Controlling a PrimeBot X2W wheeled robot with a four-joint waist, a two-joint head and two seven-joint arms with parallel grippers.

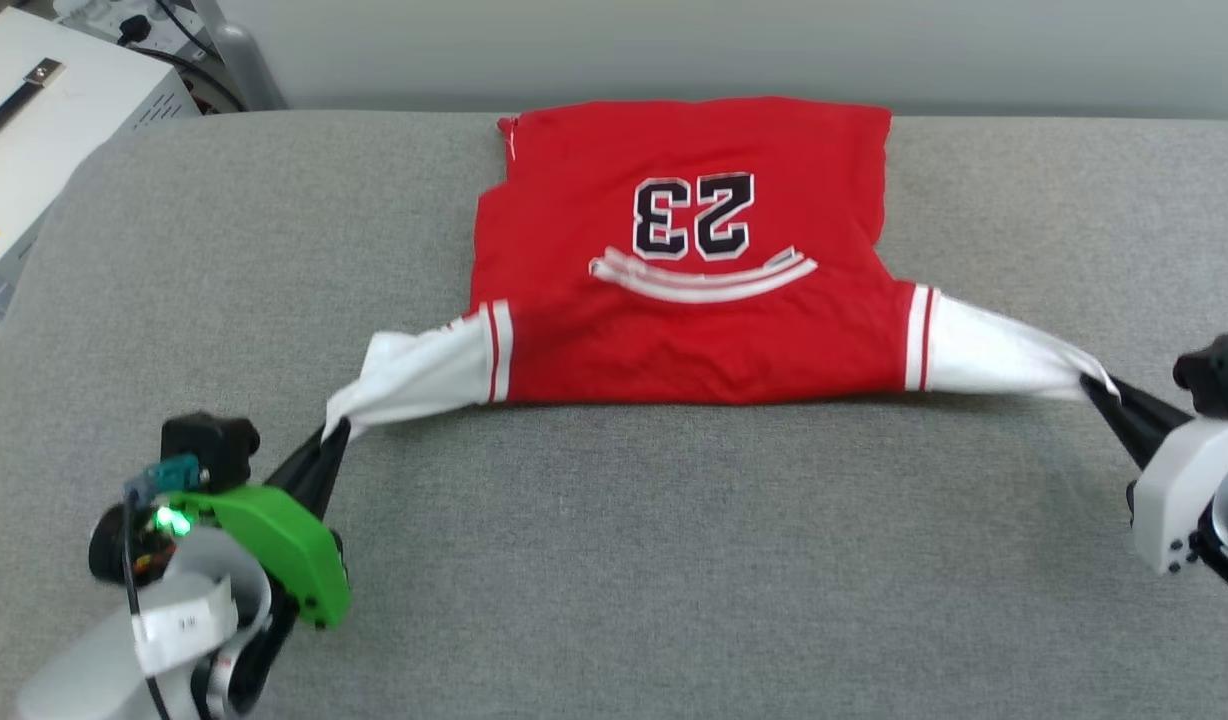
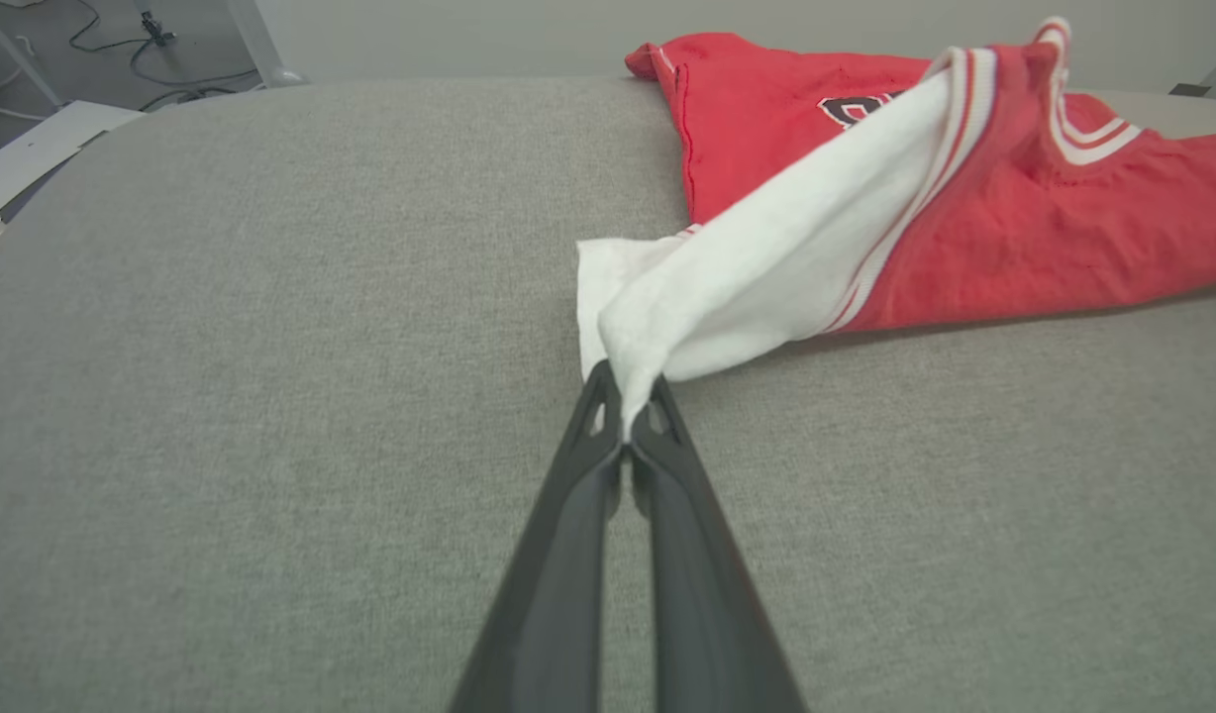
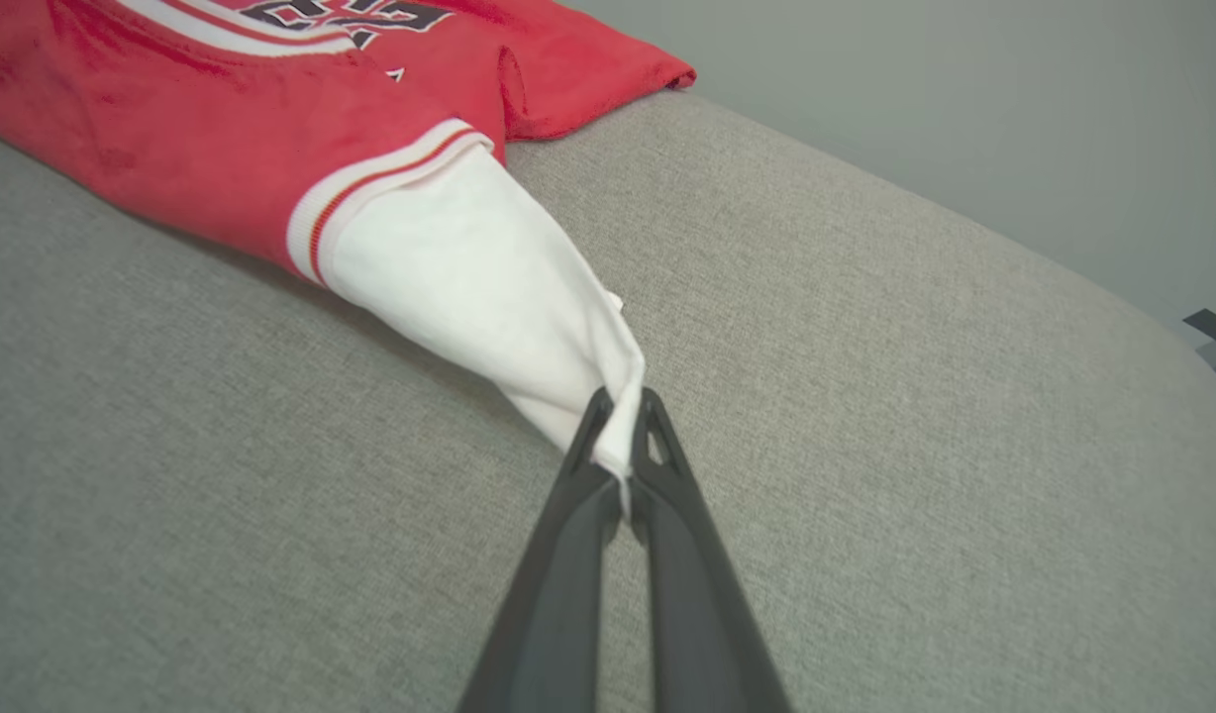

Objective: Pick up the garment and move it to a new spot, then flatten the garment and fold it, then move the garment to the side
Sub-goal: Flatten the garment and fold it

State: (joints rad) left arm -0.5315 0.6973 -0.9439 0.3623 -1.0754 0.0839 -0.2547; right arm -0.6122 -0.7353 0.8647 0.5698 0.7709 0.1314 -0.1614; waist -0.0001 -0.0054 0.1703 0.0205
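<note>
The garment (image 1: 674,330), a red T-shirt with white sleeves and a dark "23", lies only partly on the grey table (image 1: 614,560), hem toward the far edge. My left gripper (image 1: 334,432) is shut on the tip of the white sleeve (image 2: 766,267) on my left, pulling it out to the lower left. My right gripper (image 1: 1092,385) is shut on the tip of the white sleeve (image 3: 479,287) on my right, drawn out to the right. Both sleeves are stretched taut and lifted slightly off the cloth. In each wrist view the dark fingers (image 2: 608,465) (image 3: 618,465) pinch white fabric.
A white cabinet (image 1: 44,130) with cables stands beyond the table's far left corner. A pale wall runs behind the table's far edge. Open grey surface lies in front of the garment and to both sides.
</note>
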